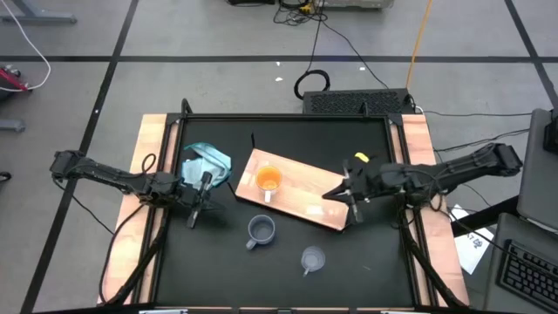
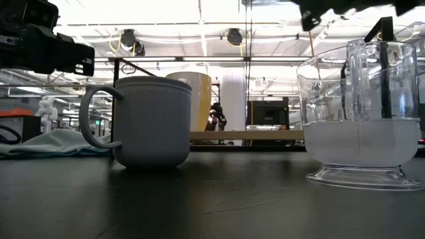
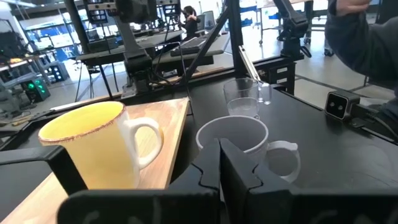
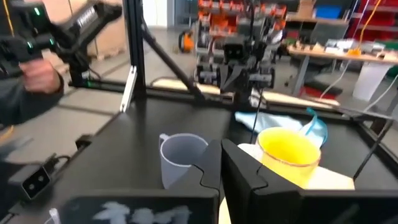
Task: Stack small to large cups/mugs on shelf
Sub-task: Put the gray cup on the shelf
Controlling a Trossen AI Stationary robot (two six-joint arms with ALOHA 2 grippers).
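The light-wood shelf (image 1: pixel 296 194) is laid flat on the black tabletop (image 1: pixel 227 262), its long axis running diagonally from the far left, beside the teal cloth (image 1: pixel 206 162), down toward the near right, where its end is met by the right gripper (image 1: pixel 348 197). The orange mug (image 1: pixel 268 181) is seen standing upright on the left part of the shelf, mouth up, with its pale handle turned toward the near edge of the table. The blue-grey mug (image 1: pixel 261 229) is set upright on the tabletop just off the shelf's near edge, its handle pointed near-left. The clear cup (image 1: pixel 313 259) is placed upright further toward the near right, well apart from the shelf, its handle also directed toward the near edge. In the low view the blue-grey mug (image 2: pixel 147 122) and the clear cup (image 2: pixel 358 119) are shown side by side and apart, with the shelf (image 2: pixel 246 135) seen edge-on behind them. The left gripper (image 1: pixel 199 212) is held over the tabletop between the cloth and the blue-grey mug; its fingers (image 3: pixel 214 171) are pressed together with nothing between them. The right gripper's fingers (image 4: pixel 217 168) are likewise closed on nothing.
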